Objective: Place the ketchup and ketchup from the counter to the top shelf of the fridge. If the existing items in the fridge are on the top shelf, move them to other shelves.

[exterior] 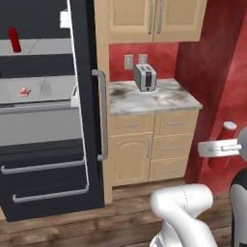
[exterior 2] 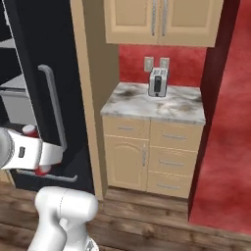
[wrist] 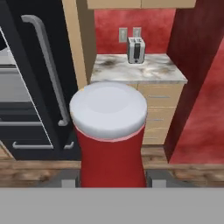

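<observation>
One ketchup bottle (exterior: pixel 15 39), the darker red one, already stood on the top shelf (exterior: pixel 43 47) of the open fridge (exterior: pixel 89 144), at the upper left of the left base view. The red-and-white packet (exterior: pixel 24 91) lay on the shelf below it (exterior: pixel 53 87), so the top board looked free of the old items as far as the frame reached. A faint see-through tumbler stood beside the packet.

The second ketchup bottle (wrist: pixel 109 131) sat upright in the gripper (wrist: pixel 111 177), filling the centre of the hand view with its pale cap towards the camera; the jaws were pinched on its red body low down, a dark fingertip showing at either side of it. In the left base view the same bottle (exterior: pixel 226 144) hung at the right edge, well away from the fridge; in the right base view it (exterior 2: pixel 34 149) peeked from behind the white hand at the left edge.

By these pictures, about half the job was done: the carried bottle had yet to reach the top shelf.

The marbled counter (exterior: pixel 154 99) held a toaster (exterior: pixel 145 77) and no bottles. The fridge's left part was cut off, so the left end of each shelf was hidden. The fingertips' contact with the bottle was largely out of sight at the bottom of the hand view.
</observation>
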Controlling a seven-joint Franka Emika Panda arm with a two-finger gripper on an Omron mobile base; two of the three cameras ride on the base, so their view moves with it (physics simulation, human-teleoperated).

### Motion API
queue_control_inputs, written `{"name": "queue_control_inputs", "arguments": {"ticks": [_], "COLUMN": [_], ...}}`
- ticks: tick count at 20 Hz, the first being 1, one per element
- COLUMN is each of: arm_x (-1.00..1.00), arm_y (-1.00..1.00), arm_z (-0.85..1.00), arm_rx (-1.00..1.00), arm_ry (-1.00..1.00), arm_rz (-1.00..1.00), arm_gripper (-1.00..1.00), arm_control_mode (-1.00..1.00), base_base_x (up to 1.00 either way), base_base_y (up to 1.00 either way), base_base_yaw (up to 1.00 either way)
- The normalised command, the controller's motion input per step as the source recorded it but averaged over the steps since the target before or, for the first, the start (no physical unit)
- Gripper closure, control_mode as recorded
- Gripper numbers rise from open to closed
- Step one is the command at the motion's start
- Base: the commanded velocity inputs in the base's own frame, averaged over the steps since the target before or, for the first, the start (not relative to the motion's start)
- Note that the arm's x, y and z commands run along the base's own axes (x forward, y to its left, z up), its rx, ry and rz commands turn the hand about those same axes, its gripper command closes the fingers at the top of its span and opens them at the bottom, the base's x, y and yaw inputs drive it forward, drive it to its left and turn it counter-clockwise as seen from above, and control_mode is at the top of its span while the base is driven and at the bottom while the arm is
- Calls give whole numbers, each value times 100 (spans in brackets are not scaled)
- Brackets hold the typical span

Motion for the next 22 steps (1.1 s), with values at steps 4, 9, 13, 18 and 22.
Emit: {"name": "queue_control_inputs", "arguments": {"ticks": [4, 9, 13, 18, 22], "arm_x": [0, 0, 0, 0, 0], "arm_y": [0, 0, 0, 0, 0], "arm_z": [0, 0, 0, 0, 0], "arm_rx": [0, 0, 0, 0, 0], "arm_ry": [0, 0, 0, 0, 0], "arm_rz": [0, 0, 0, 0, 0], "arm_gripper": [100, 100, 100, 100, 100], "arm_control_mode": [100, 100, 100, 100, 100], "base_base_x": [-36, -6, 44, 79, 96], "base_base_y": [100, 100, 100, 64, 36], "base_base_yaw": [13, 10, 2, 0, 0]}}
